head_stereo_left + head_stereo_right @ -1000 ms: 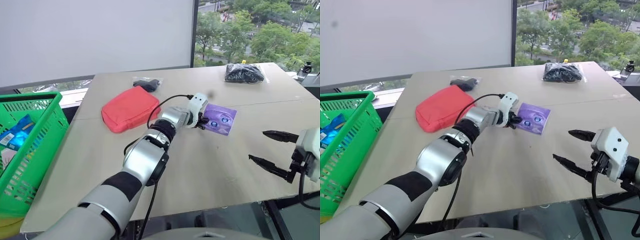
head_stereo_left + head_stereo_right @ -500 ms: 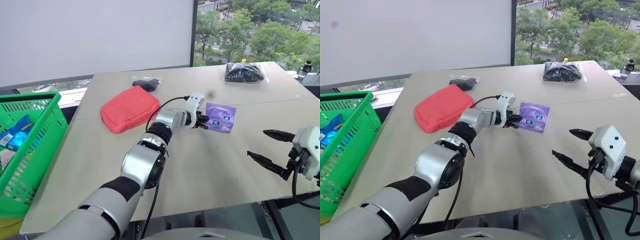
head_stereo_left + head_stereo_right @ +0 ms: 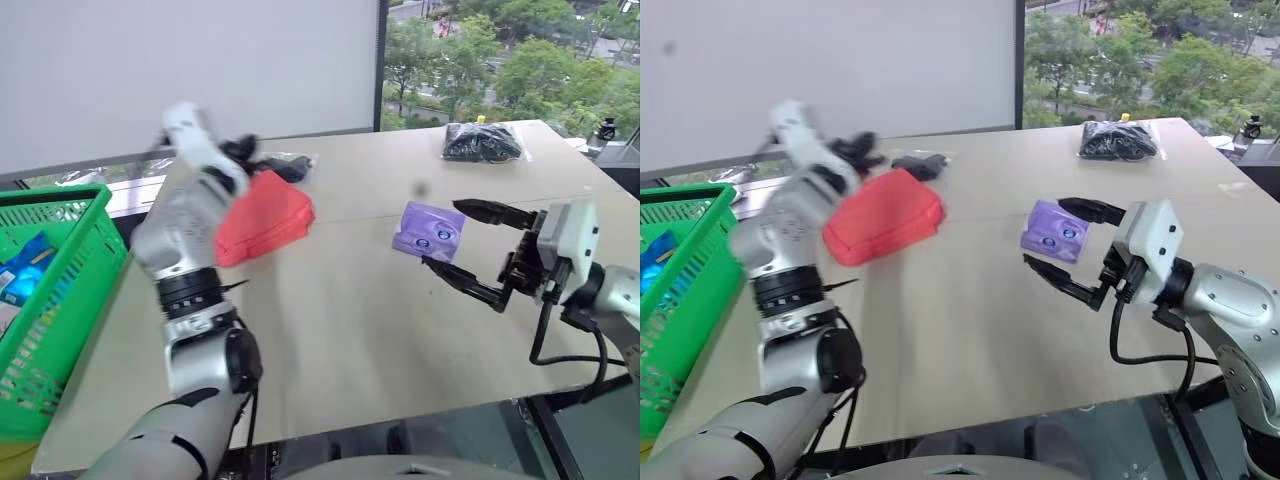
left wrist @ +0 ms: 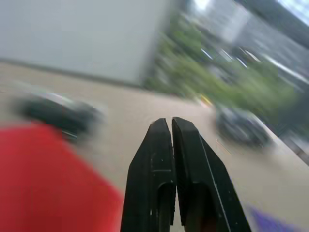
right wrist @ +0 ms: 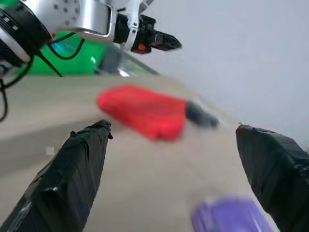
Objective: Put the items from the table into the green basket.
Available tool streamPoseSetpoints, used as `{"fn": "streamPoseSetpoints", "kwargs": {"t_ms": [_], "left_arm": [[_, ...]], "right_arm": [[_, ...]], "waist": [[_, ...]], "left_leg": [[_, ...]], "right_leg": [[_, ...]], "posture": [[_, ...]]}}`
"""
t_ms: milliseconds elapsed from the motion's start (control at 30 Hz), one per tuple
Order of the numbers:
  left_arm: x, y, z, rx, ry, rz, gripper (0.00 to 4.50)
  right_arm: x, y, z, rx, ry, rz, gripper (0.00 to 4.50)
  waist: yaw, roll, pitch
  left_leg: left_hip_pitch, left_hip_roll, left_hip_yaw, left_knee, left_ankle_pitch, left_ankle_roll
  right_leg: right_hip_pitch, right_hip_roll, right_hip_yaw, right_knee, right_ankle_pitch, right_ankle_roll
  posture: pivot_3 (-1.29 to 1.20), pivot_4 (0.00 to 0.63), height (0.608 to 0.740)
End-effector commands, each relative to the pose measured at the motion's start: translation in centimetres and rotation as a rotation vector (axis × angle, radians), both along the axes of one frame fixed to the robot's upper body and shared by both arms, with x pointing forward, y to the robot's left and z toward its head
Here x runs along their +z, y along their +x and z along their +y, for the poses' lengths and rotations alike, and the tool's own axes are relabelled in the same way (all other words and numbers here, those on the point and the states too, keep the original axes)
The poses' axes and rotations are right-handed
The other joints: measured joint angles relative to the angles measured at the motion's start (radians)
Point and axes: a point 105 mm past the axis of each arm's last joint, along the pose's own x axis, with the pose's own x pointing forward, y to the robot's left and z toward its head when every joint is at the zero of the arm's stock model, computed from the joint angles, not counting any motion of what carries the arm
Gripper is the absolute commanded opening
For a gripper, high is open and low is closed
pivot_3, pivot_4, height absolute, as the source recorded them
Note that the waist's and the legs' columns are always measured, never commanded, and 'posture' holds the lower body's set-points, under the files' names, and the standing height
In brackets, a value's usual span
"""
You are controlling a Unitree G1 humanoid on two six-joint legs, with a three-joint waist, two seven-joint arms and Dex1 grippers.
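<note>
While the left gripper (image 4: 171,145) hangs above the soft red pouch (image 3: 262,218) with its two black fingers pressed together and holding nothing, the right gripper (image 3: 462,246) spreads its tapered fingers wide just beside the glossy purple packet (image 3: 430,229). Both items lie on the smooth beige table (image 3: 350,330), as do two crinkled clear bags of black things (image 3: 482,143). At the table's left stands the green basket (image 3: 50,300), its plastic sides latticed.
</note>
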Motion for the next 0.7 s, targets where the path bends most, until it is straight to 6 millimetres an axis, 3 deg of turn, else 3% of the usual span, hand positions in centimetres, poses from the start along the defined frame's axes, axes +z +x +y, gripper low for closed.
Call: {"fn": "streamPoseSetpoints", "kwargs": {"t_ms": [33, 133, 167, 267, 300, 400, 533, 700], "left_arm": [[3.5, -1.6, 4.0, 0.139, 0.027, -0.106, 0.11], [4.0, -2.6, 5.4, 0.138, 0.010, -0.100, 0.11], [3.0, -2.5, 4.3, 0.047, -0.005, -0.039, 0.11], [-1.5, -3.5, -3.0, -0.366, 0.130, 0.181, 0.92], [-2.6, -3.8, -4.9, -0.457, 0.087, 0.221, 1.32], [-4.1, -4.1, -9.9, -0.665, -0.005, 0.294, 2.84], [-5.4, -2.0, -15.7, -0.766, -0.104, 0.392, 4.37], [-8.4, -1.0, -21.9, -0.888, 0.060, 0.464, 4.46]], "right_arm": [[1.2, 0.1, 1.3, 0.110, 0.028, -0.036, 4.50], [1.4, 0.7, 1.6, 0.157, 0.005, -0.041, 4.50], [1.5, 1.0, 1.5, 0.161, 0.002, -0.041, 4.50], [1.4, 1.4, 1.1, 0.165, -0.006, -0.023, 4.50], [1.2, 1.4, 0.9, 0.163, -0.019, -0.012, 4.50], [0.4, 1.5, -0.1, 0.128, -0.078, 0.003, 4.50], [-0.5, 1.3, -2.1, 0.029, -0.158, 0.032, 4.50], [-2.1, 0.7, -5.3, -0.134, -0.233, 0.177, 4.50]], "waist": [[0.028, -0.003, 0.001], [0.068, -0.004, 0.000], [0.081, -0.005, 0.000], [0.114, -0.006, -0.001], [0.126, -0.006, -0.001], [0.161, -0.007, 0.000], [0.162, -0.007, 0.000], [0.122, -0.003, -0.003]], "left_leg": [[0.000, -0.001, -0.001, 0.000, 0.000, 0.000], [-0.005, -0.003, -0.008, 0.000, 0.000, 0.000], [-0.007, -0.005, -0.011, 0.000, 0.000, 0.000], [-0.013, -0.008, -0.015, 0.002, 0.000, 0.000], [-0.013, -0.009, -0.017, 0.002, 0.000, 0.000], [-0.017, -0.011, -0.023, 0.003, 0.000, 0.000], [-0.022, -0.010, -0.025, 0.004, 0.001, -0.001], [-0.022, -0.010, -0.022, 0.003, 0.001, -0.001]], "right_leg": [[0.000, -0.001, -0.001, -0.001, 0.000, 0.000], [-0.001, -0.004, -0.006, -0.004, 0.000, 0.000], [-0.003, -0.007, -0.010, -0.004, 0.000, 0.000], [-0.007, -0.010, -0.015, -0.003, 0.000, 0.000], [-0.007, -0.011, -0.016, -0.003, 0.000, 0.000], [-0.006, -0.015, -0.021, -0.005, 0.000, 0.000], [-0.007, -0.014, -0.025, -0.007, 0.000, -0.001], [-0.007, -0.014, -0.022, -0.009, 0.000, -0.001]], "posture": [[0.10, 0.000, 0.740], [0.15, 0.000, 0.740], [0.18, 0.000, 0.740], [0.19, 0.000, 0.740], [0.18, 0.000, 0.740], [0.14, 0.000, 0.740], [0.07, 0.000, 0.740], [-0.03, 0.000, 0.740]]}}
